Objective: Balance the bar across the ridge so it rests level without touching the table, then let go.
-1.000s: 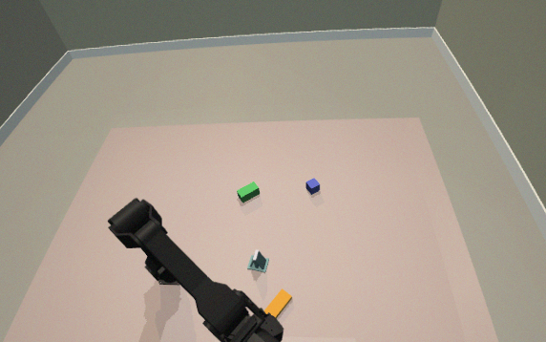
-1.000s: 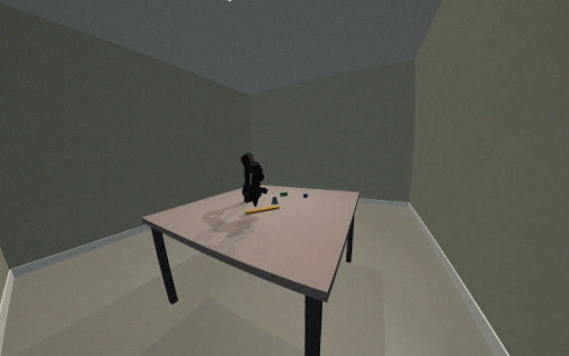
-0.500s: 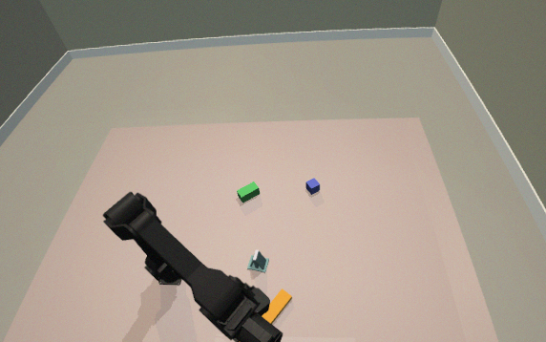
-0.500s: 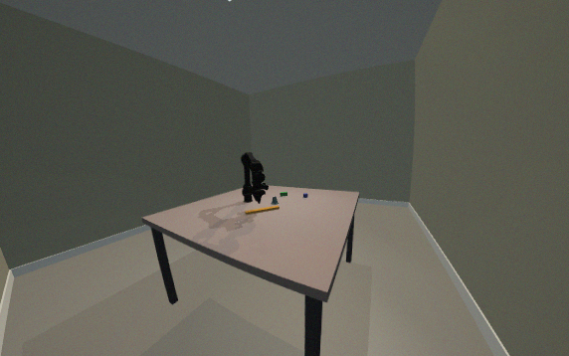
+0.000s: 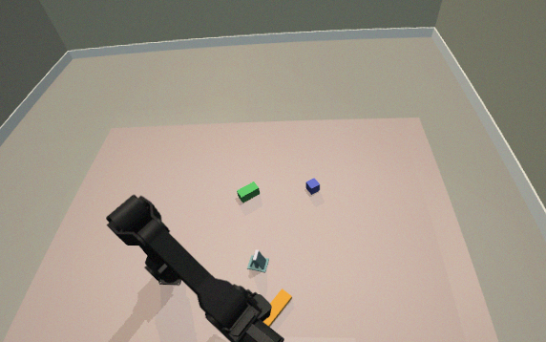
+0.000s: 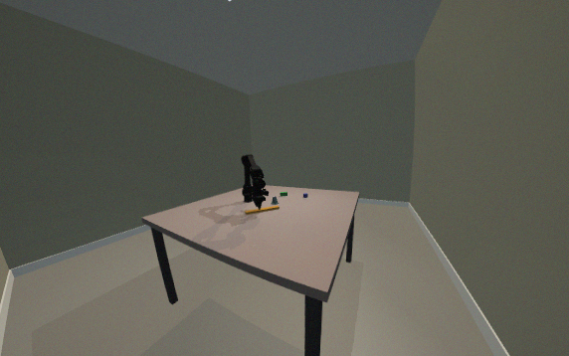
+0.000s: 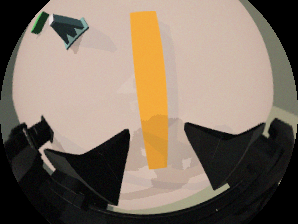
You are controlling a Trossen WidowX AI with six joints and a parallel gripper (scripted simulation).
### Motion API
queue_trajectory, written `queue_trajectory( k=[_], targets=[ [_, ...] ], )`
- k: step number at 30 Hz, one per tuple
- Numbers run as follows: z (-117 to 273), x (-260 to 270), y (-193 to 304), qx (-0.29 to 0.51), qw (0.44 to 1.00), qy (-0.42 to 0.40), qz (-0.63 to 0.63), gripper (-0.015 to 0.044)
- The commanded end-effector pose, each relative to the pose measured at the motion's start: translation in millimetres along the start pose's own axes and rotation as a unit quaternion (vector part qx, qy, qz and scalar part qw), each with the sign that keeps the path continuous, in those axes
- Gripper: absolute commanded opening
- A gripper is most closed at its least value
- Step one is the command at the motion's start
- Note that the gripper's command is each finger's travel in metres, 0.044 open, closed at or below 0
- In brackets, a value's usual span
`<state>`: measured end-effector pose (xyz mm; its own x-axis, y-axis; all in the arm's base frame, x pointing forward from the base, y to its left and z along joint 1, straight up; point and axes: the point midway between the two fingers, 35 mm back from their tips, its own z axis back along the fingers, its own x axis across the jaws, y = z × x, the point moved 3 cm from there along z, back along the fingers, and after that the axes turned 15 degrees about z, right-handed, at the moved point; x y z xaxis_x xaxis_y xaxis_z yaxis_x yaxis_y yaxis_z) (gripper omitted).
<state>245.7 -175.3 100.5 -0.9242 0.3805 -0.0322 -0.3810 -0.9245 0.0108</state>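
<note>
The orange bar (image 5: 282,302) (image 6: 269,209) (image 7: 149,75) lies flat on the table (image 5: 382,239) (image 6: 298,244) (image 7: 220,65). The arm covers part of it in the top view. The small teal ridge (image 5: 259,261) (image 6: 275,201) (image 7: 67,27) stands upright beside the bar with nothing on it. My gripper (image 6: 259,207) (image 7: 157,129) is open and empty above the bar. In the wrist view the bar runs lengthwise through the gap between the two fingers, with its near end low in the view. The fingertips are hidden in the top view.
A green block (image 5: 248,192) (image 6: 284,194) (image 7: 40,23) lies beyond the ridge. A small blue cube (image 5: 312,186) (image 6: 305,195) lies to the right of the green block in the top and exterior views. The arm's shadow falls across the table and part of the bar.
</note>
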Motion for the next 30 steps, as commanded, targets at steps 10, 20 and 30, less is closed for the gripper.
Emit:
queue_trajectory(
  k=[10, 20, 30],
  targets=[
    [-21.2, 1.1, -0.8, -0.002, 1.000, -0.002, 0.003, 0.0315],
    [-22.3, 1.2, -0.8, -0.002, 1.000, -0.002, 0.003, 0.0315],
    [-22.2, 1.6, -0.5, -0.001, 1.000, -0.003, 0.000, 0.0144]
  ],
)
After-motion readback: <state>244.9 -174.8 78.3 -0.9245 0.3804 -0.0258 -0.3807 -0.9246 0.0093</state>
